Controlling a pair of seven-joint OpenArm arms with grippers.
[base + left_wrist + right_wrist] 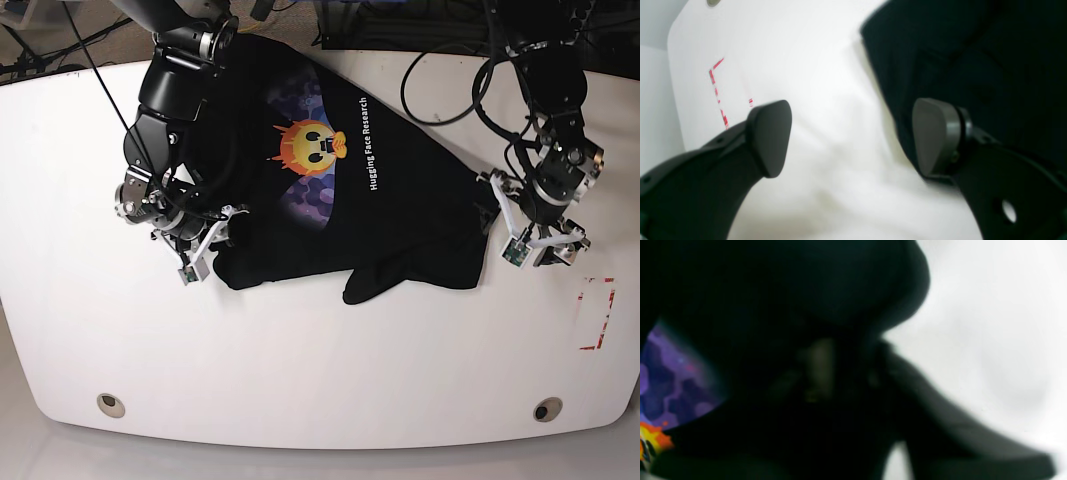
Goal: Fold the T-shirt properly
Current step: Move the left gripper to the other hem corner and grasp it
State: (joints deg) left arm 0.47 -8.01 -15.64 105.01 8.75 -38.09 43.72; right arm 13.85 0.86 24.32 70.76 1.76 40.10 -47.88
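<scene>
- The T-shirt (330,190) is lying spread across the far middle of the table (320,370), print side up, its orange face and white lettering showing.
- Its near edge is lying rumpled, with a sleeve-like flap bulging toward the near edge of the table; no clean fold is being shown anywhere, so the folding is judged barely begun.
- The right tool (205,243) is being pressed into the cloth at the shirt's corner toward the table's left edge; in the right wrist view black fabric is bunched around the fingers, but whether the cloth is actually being pinched cannot be told through the blur.
- The left tool (853,136) is being held wide apart and is gripping nothing, one pad over bare table and the other at the shirt's edge.
- A red tape mark (597,312) is lying near the right edge.
- Left to be done: both sides, the sleeves and the final fold.
</scene>
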